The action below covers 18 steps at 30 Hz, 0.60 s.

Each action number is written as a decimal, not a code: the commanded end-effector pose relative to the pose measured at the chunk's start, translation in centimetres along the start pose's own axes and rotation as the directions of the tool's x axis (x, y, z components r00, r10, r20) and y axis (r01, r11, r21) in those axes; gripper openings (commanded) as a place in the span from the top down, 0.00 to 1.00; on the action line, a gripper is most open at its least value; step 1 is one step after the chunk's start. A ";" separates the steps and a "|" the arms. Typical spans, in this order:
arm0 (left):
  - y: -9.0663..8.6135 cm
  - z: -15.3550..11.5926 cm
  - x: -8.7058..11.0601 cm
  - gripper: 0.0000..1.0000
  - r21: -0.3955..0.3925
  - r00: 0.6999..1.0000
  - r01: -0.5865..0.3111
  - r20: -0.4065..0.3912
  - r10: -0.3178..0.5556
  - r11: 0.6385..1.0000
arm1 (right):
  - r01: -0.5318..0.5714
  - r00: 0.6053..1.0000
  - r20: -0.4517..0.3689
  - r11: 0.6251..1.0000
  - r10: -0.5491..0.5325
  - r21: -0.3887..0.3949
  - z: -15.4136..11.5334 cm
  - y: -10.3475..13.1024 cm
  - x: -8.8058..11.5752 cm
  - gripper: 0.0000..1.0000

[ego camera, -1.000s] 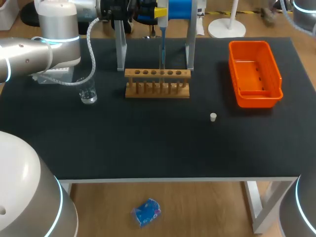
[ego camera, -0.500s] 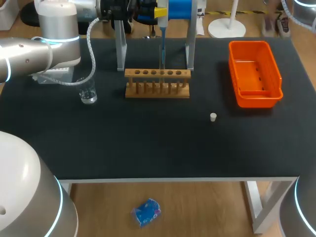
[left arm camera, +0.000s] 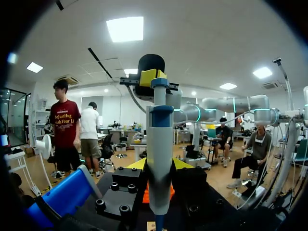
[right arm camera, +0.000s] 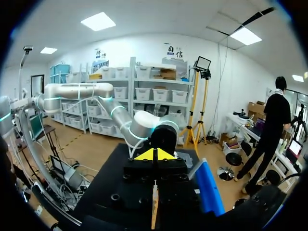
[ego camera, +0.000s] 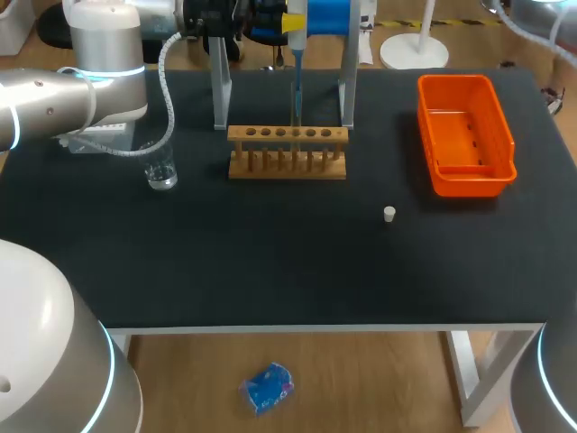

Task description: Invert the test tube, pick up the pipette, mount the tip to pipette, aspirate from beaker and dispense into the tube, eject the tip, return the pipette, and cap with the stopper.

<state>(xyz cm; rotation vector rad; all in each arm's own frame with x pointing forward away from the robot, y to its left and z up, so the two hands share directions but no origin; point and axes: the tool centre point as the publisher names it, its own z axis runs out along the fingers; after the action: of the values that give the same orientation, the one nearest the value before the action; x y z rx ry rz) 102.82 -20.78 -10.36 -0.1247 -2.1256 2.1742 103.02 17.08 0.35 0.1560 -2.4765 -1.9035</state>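
Pinching the pipette (left arm camera: 160, 126) from both sides, left gripper (left arm camera: 160, 166) holds it; right gripper (right arm camera: 154, 155) closed.

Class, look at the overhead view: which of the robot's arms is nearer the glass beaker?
Left. The left arm passes just behind the beaker at the table's back left; the right arm shows only at the table's right edge, far across from it.

Free passage over the near tabletop (ego camera: 270, 271); at the rear, beaker (ego camera: 161, 170), wooden rack (ego camera: 287, 153), stand (ego camera: 221, 90), orange bin (ego camera: 465, 135); 1 small stopper (ego camera: 389, 214) right of centre.
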 end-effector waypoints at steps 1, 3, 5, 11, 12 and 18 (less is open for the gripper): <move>-0.1 0.0 0.1 1.00 -0.001 1.000 0.000 0.001 0.000 1.000 | -0.002 0.999 -0.038 1.000 0.002 0.004 1.0 0.8 -0.9 1.00; -0.1 0.0 0.1 1.00 -0.001 1.000 0.000 0.001 0.000 1.000 | 0.000 0.999 -0.053 1.000 0.001 0.003 1.6 1.1 -1.0 1.00; -0.1 0.0 0.1 1.00 -0.001 1.000 0.000 0.001 0.000 1.000 | 0.001 0.998 -0.060 1.000 -0.001 0.000 2.0 1.3 -1.0 1.00; -0.1 0.0 0.1 1.00 -0.001 1.000 0.000 0.001 0.000 1.000 | 0.000 0.997 -0.076 1.000 0.000 0.002 2.6 1.4 -1.1 1.00; -0.1 0.0 0.1 1.00 -0.001 1.000 0.000 0.001 0.000 1.000 | -0.001 0.997 -0.079 1.000 0.001 0.003 2.7 1.3 -1.1 1.00; -0.1 0.0 0.1 1.00 -0.001 1.000 0.000 0.001 0.000 1.000 | -0.012 0.996 -0.088 1.000 0.012 0.004 3.1 0.9 -1.2 1.00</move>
<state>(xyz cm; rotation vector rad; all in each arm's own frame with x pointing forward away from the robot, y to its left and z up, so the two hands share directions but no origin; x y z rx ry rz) 102.82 -20.78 -10.36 -0.1248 -2.1256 2.1742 103.48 20.32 0.63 0.2089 -2.4265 -1.8560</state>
